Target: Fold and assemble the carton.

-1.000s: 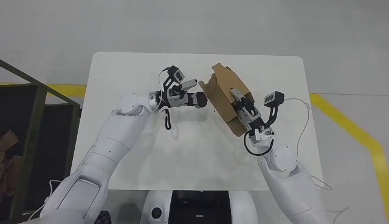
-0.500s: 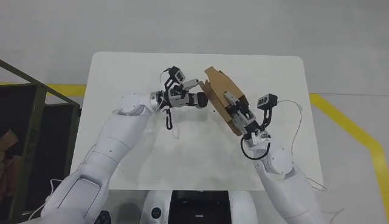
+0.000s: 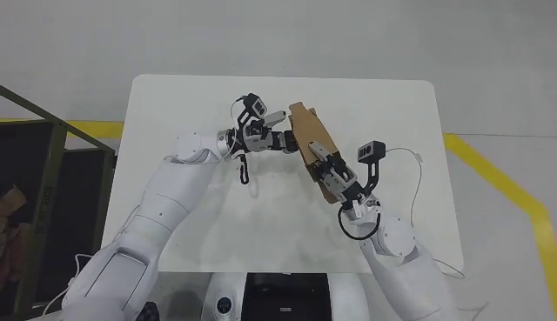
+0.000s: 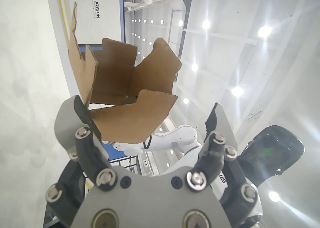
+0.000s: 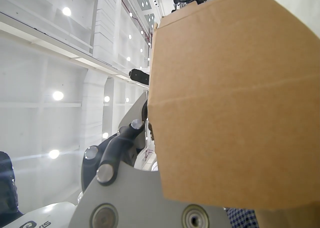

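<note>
right gripper (image 3: 324, 157): clamped on carton (image 3: 306, 134) wall | left gripper (image 4: 146, 111): wide open, empty, one finger (image 4: 81, 111) against flap (image 4: 132, 119) | risk: push likely twists carton in its single grip; flap may crease crooked

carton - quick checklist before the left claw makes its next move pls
1. Grip: right claw holds the carton by one wall: ok.
2. Opening: left claw is open, fingers wide apart: ok.
3. Contact: one finger of the left claw touches the near flap: ok.
4. Fold: flaps closed over the carton's mouth: not ok, the inside shows in the left wrist view.
5. Support: carton resting on the table or lifted off it: lifted off it.
</note>
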